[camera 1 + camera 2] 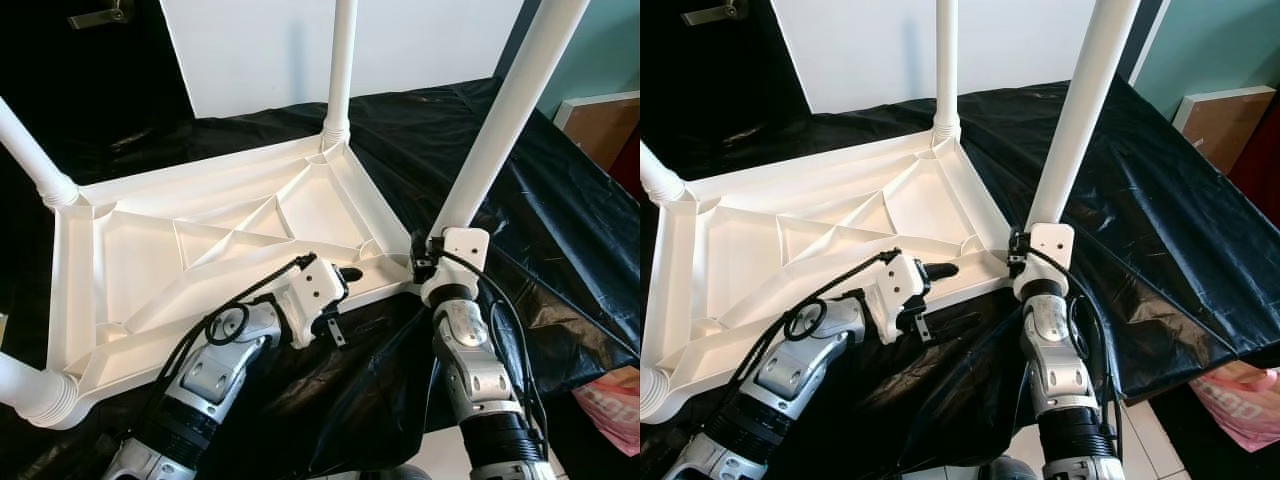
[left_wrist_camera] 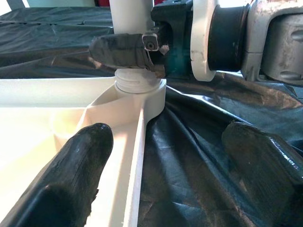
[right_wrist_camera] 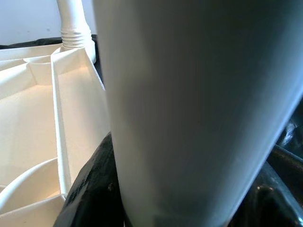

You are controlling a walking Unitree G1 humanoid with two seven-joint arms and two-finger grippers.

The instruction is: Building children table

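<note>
With your right gripper [image 2: 142, 49] clamping the white table leg [image 1: 500, 120] just above the near corner socket of the upturned tabletop [image 1: 140, 260], and your open, empty left gripper [image 1: 350, 273] straddling its rim, be twisting it upright.

A black plastic sheet [image 1: 560, 190] covers the work surface. Behind it stands a white wall panel [image 1: 300, 50]; a teal wall [image 1: 600, 50] and brown board [image 1: 605, 125] lie beside it.
</note>
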